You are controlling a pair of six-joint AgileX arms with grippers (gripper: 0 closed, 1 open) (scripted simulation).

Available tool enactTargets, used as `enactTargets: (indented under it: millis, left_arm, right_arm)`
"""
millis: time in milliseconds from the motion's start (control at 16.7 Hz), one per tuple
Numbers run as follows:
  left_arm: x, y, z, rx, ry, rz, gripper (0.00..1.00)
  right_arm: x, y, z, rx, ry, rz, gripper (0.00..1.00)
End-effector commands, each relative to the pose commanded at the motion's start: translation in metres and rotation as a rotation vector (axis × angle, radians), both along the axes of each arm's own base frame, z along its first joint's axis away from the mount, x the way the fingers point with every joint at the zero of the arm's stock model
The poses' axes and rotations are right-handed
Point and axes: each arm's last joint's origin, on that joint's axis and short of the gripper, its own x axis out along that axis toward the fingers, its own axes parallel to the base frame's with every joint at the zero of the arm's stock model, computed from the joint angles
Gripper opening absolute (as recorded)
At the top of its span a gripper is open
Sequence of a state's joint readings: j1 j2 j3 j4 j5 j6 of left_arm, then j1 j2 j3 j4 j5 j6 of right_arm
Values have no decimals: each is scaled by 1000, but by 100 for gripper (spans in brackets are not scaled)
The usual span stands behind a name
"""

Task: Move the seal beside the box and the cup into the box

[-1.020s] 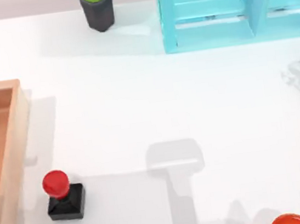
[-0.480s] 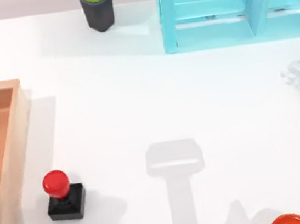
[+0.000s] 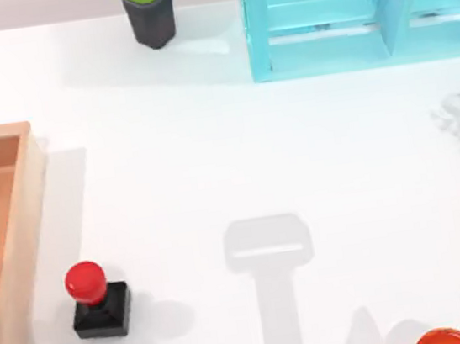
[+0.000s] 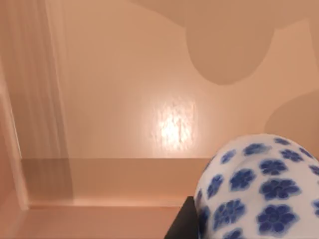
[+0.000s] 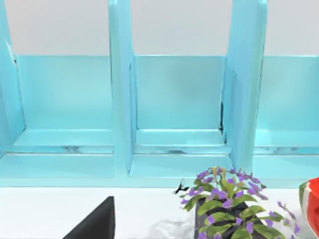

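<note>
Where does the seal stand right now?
In the top view the seal stands upright on the table's left front part, just right of the box wall, apart from it.

Top view: overhead, looking down at a slant on the table, box at left, shelf far right. Left wrist view: very close, facing the box floor and wall, cup right at the lens. Right wrist view: low, level, facing the shelf compartments across the table, plant near. Shared with top: box, shelf.
</note>
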State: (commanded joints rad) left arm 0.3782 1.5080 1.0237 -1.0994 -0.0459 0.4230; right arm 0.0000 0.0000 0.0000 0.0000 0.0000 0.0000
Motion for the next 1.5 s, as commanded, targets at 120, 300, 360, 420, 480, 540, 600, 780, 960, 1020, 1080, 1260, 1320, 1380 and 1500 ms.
enactTargets:
  millis: [120, 300, 360, 420, 480, 540, 600, 780, 960, 1020, 1080, 1260, 1320, 1380, 1500]
  left_arm:
    - [-1, -1, -15, 7, 0, -4, 0]
    - [-5, -1, -33, -20, -13, 11, 0]
    - [-6, 0, -36, -30, -17, 18, 0]
    - [-7, 0, -37, -33, -18, 21, 0]
    - [-7, 0, -37, -33, -18, 21, 0]
    - [-7, 0, -37, -33, -18, 21, 0]
    - [-7, 0, -37, -33, -18, 21, 0]
    - [-7, 0, -37, -33, -18, 21, 23]
    - [-7, 0, -37, -33, -18, 21, 45]
    - [-7, 0, -37, -33, -18, 21, 53]
    - [-7, 0, -37, -33, -18, 21, 60]
    - [-7, 0, -37, -33, -18, 21, 83]
    - [-7, 0, -37, -33, -18, 21, 90]
    - [-7, 0, -37, -33, -18, 21, 98]
    - [-7, 0, -37, -33, -18, 21, 100]
  right_arm:
    - [0, 0, 0, 0, 0, 0, 100]
    - [0, 0, 0, 0, 0, 0, 100]
    - [0, 0, 0, 0, 0, 0, 100]
    - [0, 0, 0, 0, 0, 0, 100]
    - [0, 0, 0, 0, 0, 0, 100]
    - [0, 0, 0, 0, 0, 0, 100]
    - [0, 0, 0, 0, 0, 0, 100]
    - [0, 0, 0, 0, 0, 0, 100]
    - [0, 0, 0, 0, 0, 0, 100]
    - [0, 0, 0, 0, 0, 0, 100]
    - [0, 0, 0, 0, 0, 0, 100]
    - [0, 0, 0, 0, 0, 0, 100]
    - [0, 0, 0, 0, 0, 0, 100]
    - [0, 0, 0, 0, 0, 0, 100]
    - [0, 0, 0, 0, 0, 0, 100]
